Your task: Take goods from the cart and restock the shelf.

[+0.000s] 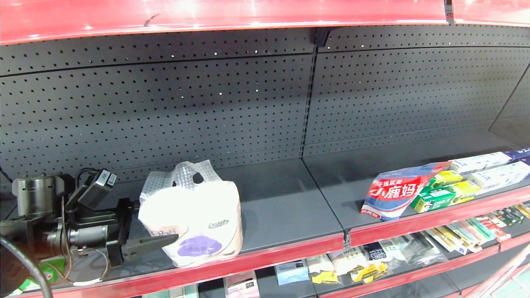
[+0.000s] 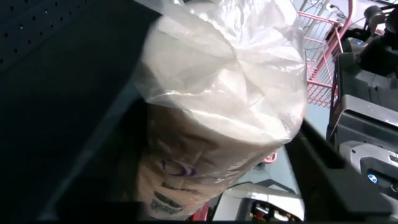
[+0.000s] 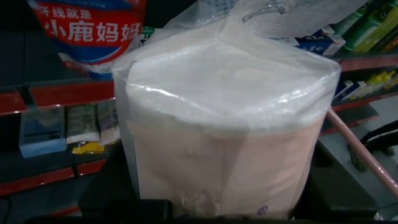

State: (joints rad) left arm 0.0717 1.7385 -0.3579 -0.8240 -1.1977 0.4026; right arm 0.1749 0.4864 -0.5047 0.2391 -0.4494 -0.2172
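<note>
A tissue-roll pack (image 1: 198,207) in a clear plastic bag is seen standing upright on the dark shelf (image 1: 285,207), toward 7 o'clock in the head view and close to the red front lip. It is being released by the left gripper (image 1: 157,225), with one black finger (image 1: 149,244) laid across its near face and the other hidden behind it. Toward 4 o'clock, well apart from the pack, a red-and-white pouch (image 1: 393,194) is propped at the shelf's front edge. Just beside it, green-and-yellow boxes (image 1: 447,192) and white boxes (image 1: 492,169) are lined up toward 3 o'clock. A perforated back panel (image 1: 207,103) is seen behind the goods, and small packets (image 1: 372,256) are laid out on the tier below. In the right wrist view, a second tissue-roll pack (image 3: 224,124) is held by the right gripper (image 3: 227,208), whose dark fingers are pressed against its sides. A pink rail of the cart (image 3: 360,155) is seen beside it, with the pouch beyond.
</note>
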